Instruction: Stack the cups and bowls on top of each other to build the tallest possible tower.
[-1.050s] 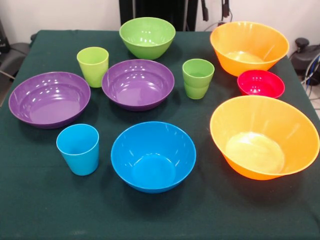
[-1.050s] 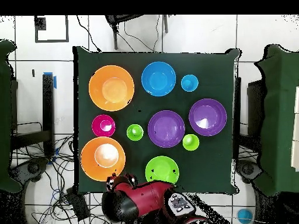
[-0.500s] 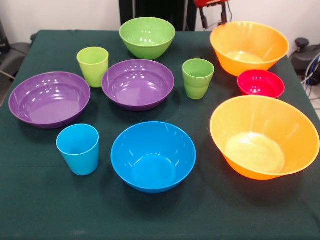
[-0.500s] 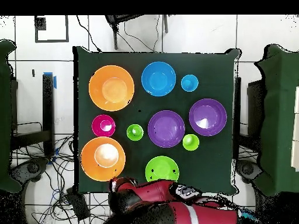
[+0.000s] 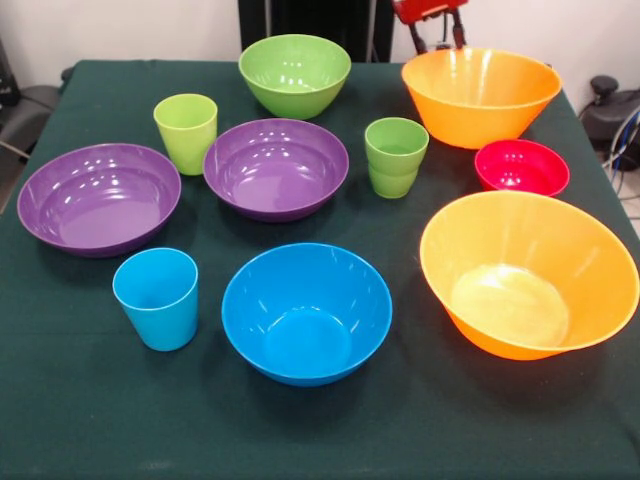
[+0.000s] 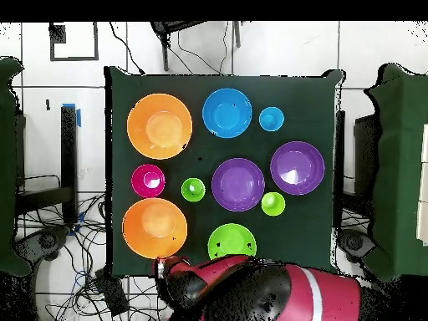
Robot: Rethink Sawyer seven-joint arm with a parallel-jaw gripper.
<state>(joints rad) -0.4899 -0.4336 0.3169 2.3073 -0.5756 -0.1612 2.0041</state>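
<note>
Gripper: your gripper (image 5: 437,28) sits at the far rim of the far orange bowl (image 5: 478,92); it is spread, not pinching the rim.
Far orange bowl: tilted, its mouth tipped toward the gripper, at the bench (image 5: 80,420) corner, just behind the red bowl (image 5: 521,166).
Direction: the near orange bowl (image 5: 528,272) lies straight toward the camera from the gripper, past the red bowl.
Tower: none yet; every cup and bowl stands alone.
Judgement: you likely nudge the far bowl at its rim.
</note>
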